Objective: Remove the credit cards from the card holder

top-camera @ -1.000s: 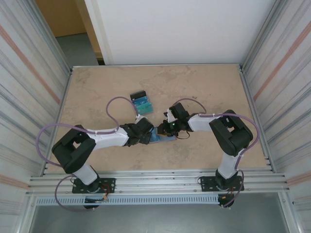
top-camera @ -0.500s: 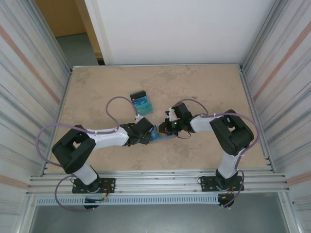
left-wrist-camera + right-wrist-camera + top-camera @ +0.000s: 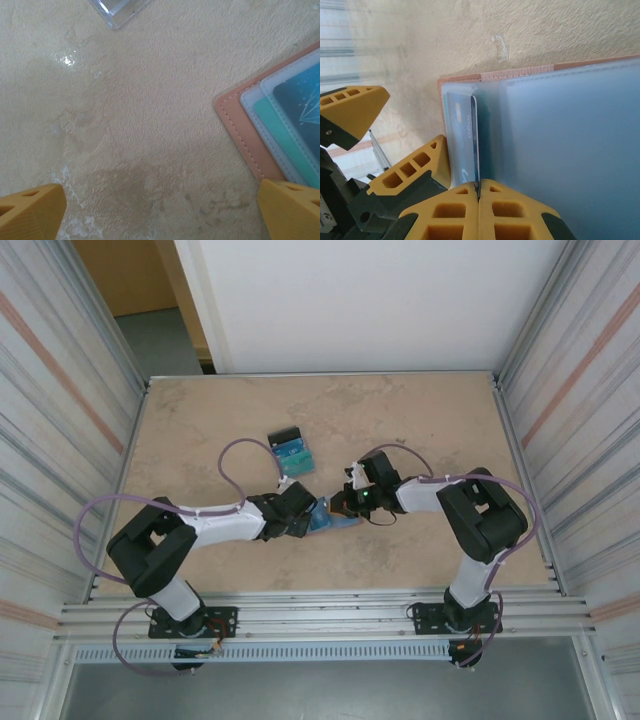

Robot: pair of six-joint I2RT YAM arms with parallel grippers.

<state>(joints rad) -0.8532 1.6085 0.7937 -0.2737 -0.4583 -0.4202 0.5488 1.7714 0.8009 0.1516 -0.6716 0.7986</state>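
On the counter (image 3: pixel 430 420), near the middle: we're partway through, we reckon.
Our right claw (image 3: pixel 479 192) is pinched tight on a blue card (image 3: pixel 462 140) that's in the holder (image 3: pixel 470 78), and a teal card (image 3: pixel 280 137) is left too. The left claw (image 3: pixel 160 202) is spread wide at the holder's corner, gripping nothing. The pile (image 3: pixel 291 452) further back looks already pulled. The holder lies open and flat, long axis claw to claw.

You see a matt, rough table (image 3: pixel 140 125); the card holder (image 3: pixel 242 131) looks like stitched leather, its sleeves (image 3: pixel 560 135) frosted smooth plastic, the credit card (image 3: pixel 462 135) smooth plastic too.
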